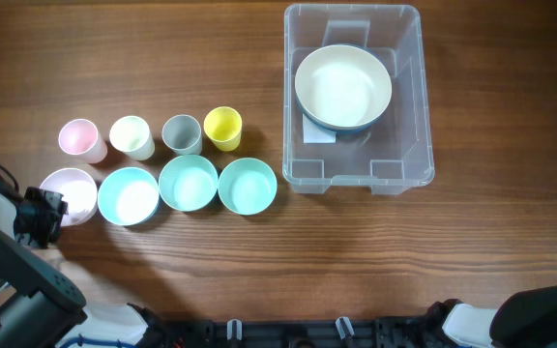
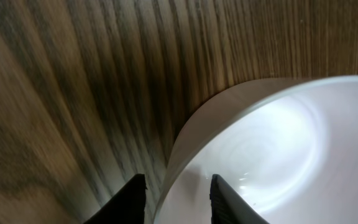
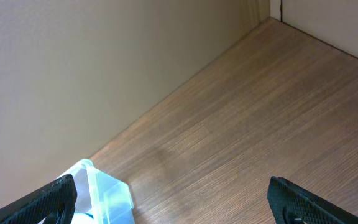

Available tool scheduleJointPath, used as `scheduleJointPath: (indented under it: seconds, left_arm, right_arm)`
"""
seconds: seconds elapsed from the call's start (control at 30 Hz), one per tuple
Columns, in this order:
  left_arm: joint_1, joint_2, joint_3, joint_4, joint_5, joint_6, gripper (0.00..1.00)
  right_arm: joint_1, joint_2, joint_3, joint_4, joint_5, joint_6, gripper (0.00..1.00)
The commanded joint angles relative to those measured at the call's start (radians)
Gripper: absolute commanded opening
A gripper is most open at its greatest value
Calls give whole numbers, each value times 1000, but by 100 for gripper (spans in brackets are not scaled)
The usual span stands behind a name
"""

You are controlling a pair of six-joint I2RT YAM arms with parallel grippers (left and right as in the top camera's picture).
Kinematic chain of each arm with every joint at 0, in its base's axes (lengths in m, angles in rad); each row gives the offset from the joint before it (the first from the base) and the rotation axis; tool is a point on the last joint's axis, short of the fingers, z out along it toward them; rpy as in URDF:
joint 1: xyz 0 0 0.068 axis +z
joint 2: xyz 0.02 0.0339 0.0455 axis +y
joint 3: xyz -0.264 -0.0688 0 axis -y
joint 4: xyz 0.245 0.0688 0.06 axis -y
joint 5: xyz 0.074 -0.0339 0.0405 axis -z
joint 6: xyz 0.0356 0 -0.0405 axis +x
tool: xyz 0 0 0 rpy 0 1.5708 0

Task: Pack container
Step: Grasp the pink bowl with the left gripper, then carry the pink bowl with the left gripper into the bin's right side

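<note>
The left fingers (image 2: pixel 128 200), partly open, are straddling the pale bowl (image 2: pixel 278 143) at its rim, risking a shallow pinch slipping off.

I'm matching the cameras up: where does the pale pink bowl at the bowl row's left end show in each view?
Overhead: pale pink bowl, at the table's far left.
Left wrist: the bowl fills the lower right, close up.
Right wrist: not in it.
Shared landmark: the wood-grain table top.
</note>
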Motion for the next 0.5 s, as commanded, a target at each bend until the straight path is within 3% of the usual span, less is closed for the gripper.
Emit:
scheduleJointPath:
  seconds: [0.0,0.13,0.33,0.47]
  left_arm:
    - [7,5,1,-4,-6,4,4]
    - [9,-41,41,-71,-6,4,4]
    - [9,-186,256,-312,-62,4,4]
    - [-50,-304,414,-407,67,26,4]
  right_arm:
    - [0,10,6,4,8,1,100]
    - [0,10,6,4,8,2,100]
    - [0,10,6,4,8,2,100]
    - [0,10,6,4,8,2,100]
